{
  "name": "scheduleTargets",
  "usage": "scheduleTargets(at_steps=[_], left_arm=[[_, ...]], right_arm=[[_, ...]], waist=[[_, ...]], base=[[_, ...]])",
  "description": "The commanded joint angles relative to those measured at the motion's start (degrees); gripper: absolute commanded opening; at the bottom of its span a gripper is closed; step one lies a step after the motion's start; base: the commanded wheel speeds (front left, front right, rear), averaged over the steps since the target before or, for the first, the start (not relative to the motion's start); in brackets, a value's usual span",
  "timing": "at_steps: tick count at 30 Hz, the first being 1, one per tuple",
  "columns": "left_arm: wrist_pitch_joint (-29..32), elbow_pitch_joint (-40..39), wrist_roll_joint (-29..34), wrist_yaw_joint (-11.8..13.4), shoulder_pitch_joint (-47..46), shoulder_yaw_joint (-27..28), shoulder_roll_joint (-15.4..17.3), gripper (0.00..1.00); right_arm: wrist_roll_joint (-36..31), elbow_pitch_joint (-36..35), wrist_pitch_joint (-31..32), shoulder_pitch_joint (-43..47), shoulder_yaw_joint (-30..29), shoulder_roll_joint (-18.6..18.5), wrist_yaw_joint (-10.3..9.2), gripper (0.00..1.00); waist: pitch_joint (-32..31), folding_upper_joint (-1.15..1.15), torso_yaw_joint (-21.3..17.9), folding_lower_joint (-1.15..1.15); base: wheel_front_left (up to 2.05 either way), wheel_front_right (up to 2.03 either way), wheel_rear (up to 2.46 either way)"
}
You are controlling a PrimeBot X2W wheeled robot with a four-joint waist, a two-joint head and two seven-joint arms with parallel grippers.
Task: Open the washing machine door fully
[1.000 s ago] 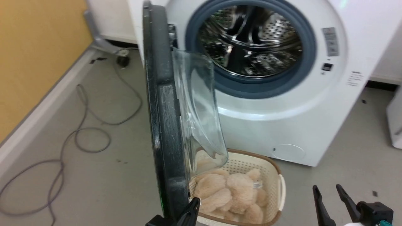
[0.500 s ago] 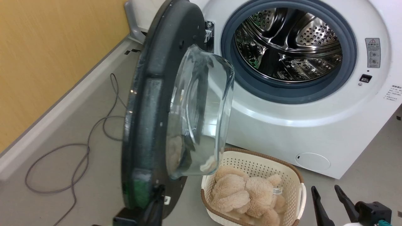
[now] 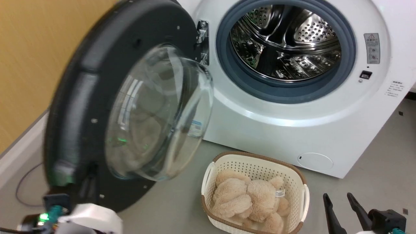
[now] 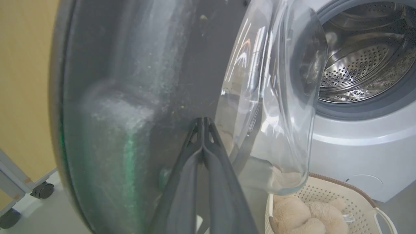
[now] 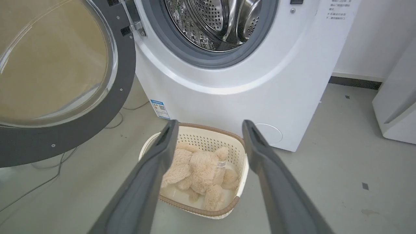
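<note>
The washing machine (image 3: 292, 130) stands white ahead, its steel drum (image 3: 286, 42) bare inside the grey rubber ring (image 3: 282, 89). The washing machine door (image 3: 81, 97) hangs wide open on the left hinge, with its dark inner rim and clear glass bowl (image 3: 156, 110) facing me. My left gripper (image 4: 203, 121) is shut, its fingertips pressed against the door's inner rim beside the glass. In the head view its pale forearm (image 3: 87, 217) sits below the door's lower edge. My right gripper (image 3: 339, 198) hangs open at the lower right, apart from the machine and pointing over the basket (image 5: 234, 136).
A cream basket (image 3: 302, 182) with a plush toy (image 3: 247, 201) sits on the floor before the machine. A grey cable (image 3: 22, 191) lies along the yellow wall (image 3: 32, 48). Another white appliance (image 5: 396, 107) stands at the right. A wheeled frame (image 4: 19, 191) stands behind the door.
The door has swung further open to the left, from edge-on to showing its inner face. My left gripper went left with it. The head camera also shifted. The right gripper kept still.
</note>
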Motion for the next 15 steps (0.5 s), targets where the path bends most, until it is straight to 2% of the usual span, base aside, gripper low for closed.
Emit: scheduleTargets(at_steps=[1, 8, 15], left_arm=[[-0.5, 0.5, -0.4, 0.1, -1.1, 0.8, 0.6, 0.0], [-2.6, 9.6, -4.4, -2.2, -6.6, 6.1, 3.2, 0.0], [-4.4, 19.5, -6.7, -3.6, -11.2, 8.8, 4.4, 0.0]], right_arm=[[0.4, 0.1, -0.2, -0.3, 0.0, 0.2, 0.03, 1.0], [0.2, 0.0, 0.1, -0.9, -0.1, 0.2, 0.03, 1.0], [0.1, 0.0, 0.8, -1.4, 0.2, 0.2, 0.03, 1.0]], waist=[[0.2, 0.0, -0.2, 0.0], [1.0, 0.0, -1.5, 0.0], [1.4, 0.0, -2.8, 0.0]], base=[[0.0, 0.0, 0.0], [0.0, 0.0, 0.0], [0.0, 0.0, 0.0]])
